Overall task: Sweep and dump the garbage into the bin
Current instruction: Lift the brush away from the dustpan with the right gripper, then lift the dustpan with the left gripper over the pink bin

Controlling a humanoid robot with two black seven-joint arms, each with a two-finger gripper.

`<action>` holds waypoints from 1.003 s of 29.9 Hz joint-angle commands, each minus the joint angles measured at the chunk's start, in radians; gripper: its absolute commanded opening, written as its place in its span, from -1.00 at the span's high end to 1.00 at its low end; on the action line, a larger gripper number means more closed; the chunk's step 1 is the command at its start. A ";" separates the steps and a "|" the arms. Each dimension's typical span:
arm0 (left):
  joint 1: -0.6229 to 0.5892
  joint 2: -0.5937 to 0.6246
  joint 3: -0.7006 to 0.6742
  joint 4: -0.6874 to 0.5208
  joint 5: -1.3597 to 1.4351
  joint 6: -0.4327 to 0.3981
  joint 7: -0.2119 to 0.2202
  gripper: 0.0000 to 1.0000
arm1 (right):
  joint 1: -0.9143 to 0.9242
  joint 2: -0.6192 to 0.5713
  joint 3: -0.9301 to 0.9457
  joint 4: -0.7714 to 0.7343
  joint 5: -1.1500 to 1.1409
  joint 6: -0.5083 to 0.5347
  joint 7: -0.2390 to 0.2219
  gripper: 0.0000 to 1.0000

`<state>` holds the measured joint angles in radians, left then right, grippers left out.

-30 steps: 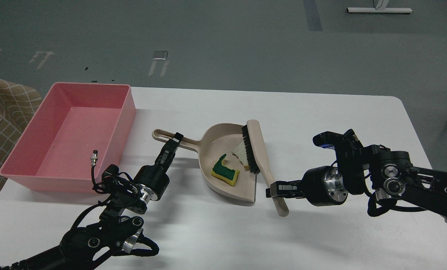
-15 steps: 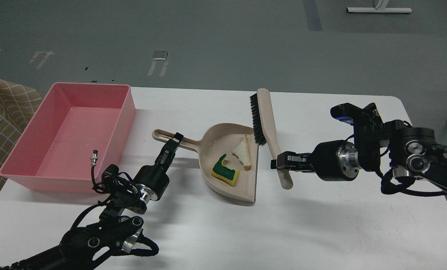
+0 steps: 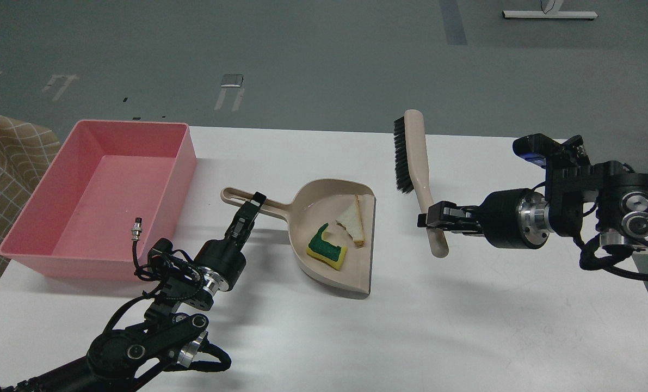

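Observation:
The yellow sponge with a green face (image 3: 326, 247) and the triangular bread slice (image 3: 352, 220) lie inside the beige dustpan (image 3: 315, 215) at the table's middle. My left gripper (image 3: 253, 205) is shut on the dustpan's handle (image 3: 247, 198), which points left. My right gripper (image 3: 431, 222) is shut on the handle of the beige brush (image 3: 415, 158) and holds it lifted, to the right of the dustpan, bristles facing left. The pink bin (image 3: 178, 163) stands at the far left and holds none of the garbage.
The white table (image 3: 465, 326) has its right edge close to my right arm. A beige checked cloth (image 3: 2, 163) hangs at the far left beside the bin. A cable connector from my left arm (image 3: 136, 228) pokes up in front of the bin.
My right gripper has lifted the brush out of the dustpan and carried it up and to the right. The dustpan, the garbage and my left arm have not moved.

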<state>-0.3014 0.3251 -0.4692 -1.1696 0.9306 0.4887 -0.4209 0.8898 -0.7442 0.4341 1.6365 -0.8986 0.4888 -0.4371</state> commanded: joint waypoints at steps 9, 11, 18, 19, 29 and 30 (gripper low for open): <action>-0.005 0.017 -0.002 -0.022 -0.004 0.000 0.007 1.00 | -0.003 -0.043 0.008 -0.004 0.023 0.000 0.000 1.00; -0.007 0.025 -0.002 -0.030 -0.006 0.000 0.007 1.00 | -0.003 -0.050 0.008 -0.004 0.026 0.000 0.000 1.00; -0.031 0.054 -0.006 -0.056 -0.021 0.000 0.013 1.00 | -0.014 -0.086 0.006 -0.003 0.030 0.000 0.000 1.00; -0.033 0.054 -0.006 -0.056 -0.025 0.000 0.014 1.00 | -0.014 -0.087 0.008 -0.003 0.030 0.000 0.000 1.00; -0.064 0.091 -0.008 -0.091 -0.102 0.000 0.031 1.00 | -0.015 -0.132 0.009 0.002 0.052 0.000 0.000 1.00; -0.070 0.100 -0.008 -0.097 -0.105 0.000 0.033 1.00 | -0.015 -0.136 0.011 0.002 0.052 0.000 0.000 1.00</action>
<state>-0.3585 0.4096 -0.4774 -1.2579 0.8340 0.4886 -0.3923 0.8733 -0.8709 0.4417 1.6368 -0.8481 0.4887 -0.4371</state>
